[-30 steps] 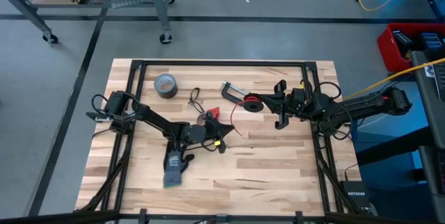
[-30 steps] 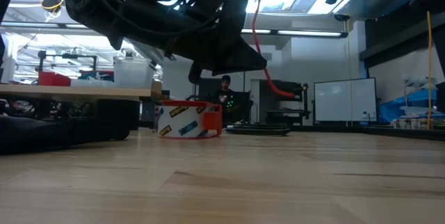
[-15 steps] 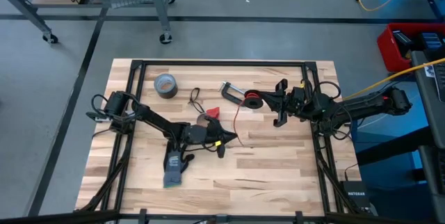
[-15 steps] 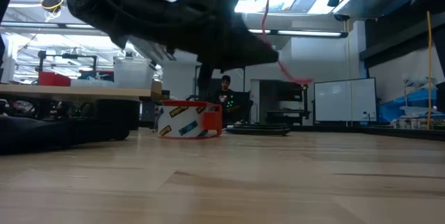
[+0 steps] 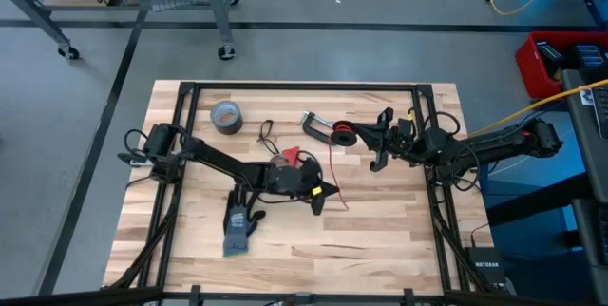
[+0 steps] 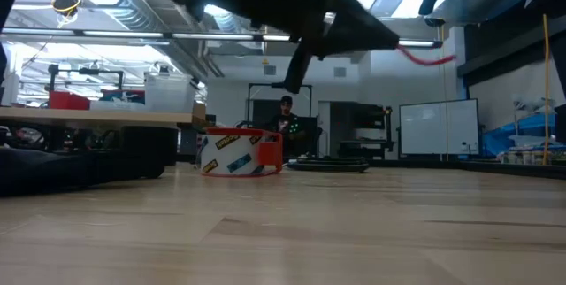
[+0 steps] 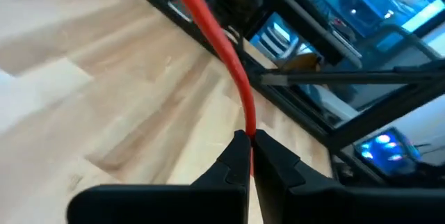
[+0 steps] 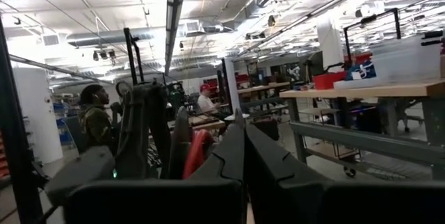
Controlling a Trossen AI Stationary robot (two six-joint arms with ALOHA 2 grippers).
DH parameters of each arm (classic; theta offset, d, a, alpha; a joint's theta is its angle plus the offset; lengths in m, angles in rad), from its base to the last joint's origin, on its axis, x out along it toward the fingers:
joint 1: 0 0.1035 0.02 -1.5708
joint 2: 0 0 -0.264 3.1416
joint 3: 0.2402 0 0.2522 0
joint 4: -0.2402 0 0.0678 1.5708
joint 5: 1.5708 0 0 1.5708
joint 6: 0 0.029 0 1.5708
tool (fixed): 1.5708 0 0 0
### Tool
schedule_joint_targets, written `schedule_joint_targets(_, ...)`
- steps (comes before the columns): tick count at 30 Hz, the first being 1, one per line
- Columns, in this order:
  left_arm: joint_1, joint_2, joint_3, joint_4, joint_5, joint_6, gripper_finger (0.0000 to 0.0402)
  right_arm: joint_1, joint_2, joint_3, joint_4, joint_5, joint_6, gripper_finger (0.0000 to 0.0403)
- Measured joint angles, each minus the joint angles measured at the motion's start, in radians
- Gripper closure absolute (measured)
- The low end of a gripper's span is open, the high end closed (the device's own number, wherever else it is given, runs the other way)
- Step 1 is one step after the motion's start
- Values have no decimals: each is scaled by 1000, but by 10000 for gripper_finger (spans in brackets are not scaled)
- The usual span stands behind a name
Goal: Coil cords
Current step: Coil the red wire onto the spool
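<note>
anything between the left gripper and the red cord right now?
No. The left gripper is shut on the red cord near the table's middle; the left wrist view shows the cord pinched right at the fingertips. The right gripper, shut, sits by the clamp, clear of that grip.

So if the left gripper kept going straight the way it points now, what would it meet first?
Probably bare table: the left gripper, shut on the red cord, points toward the right arm's side, with nothing nearer in line. Height above the wood is unclear.
</note>
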Motion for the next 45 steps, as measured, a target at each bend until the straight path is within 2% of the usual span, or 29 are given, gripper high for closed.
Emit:
schedule_joint_targets(11, 4, 0, 147, -162, 175, -29, 401, 0, 15, 0, -94, 135, -2, 398)
schedule_joint_targets(21, 5, 0, 170, -211, 206, -37, 401, 0, 114, 0, -65, 234, 37, 398)
schedule_joint_targets(28, 4, 0, 170, -203, 246, -55, 402, 0, 126, 0, -31, 333, 42, 398)
schedule_joint_targets(38, 12, 0, 172, -98, 348, -55, 401, 1, 126, 0, -65, 287, 42, 398)
schedule_joint_targets(45, 29, 0, 229, -91, 414, -47, 401, 1, 126, 0, -110, 286, 63, 398)
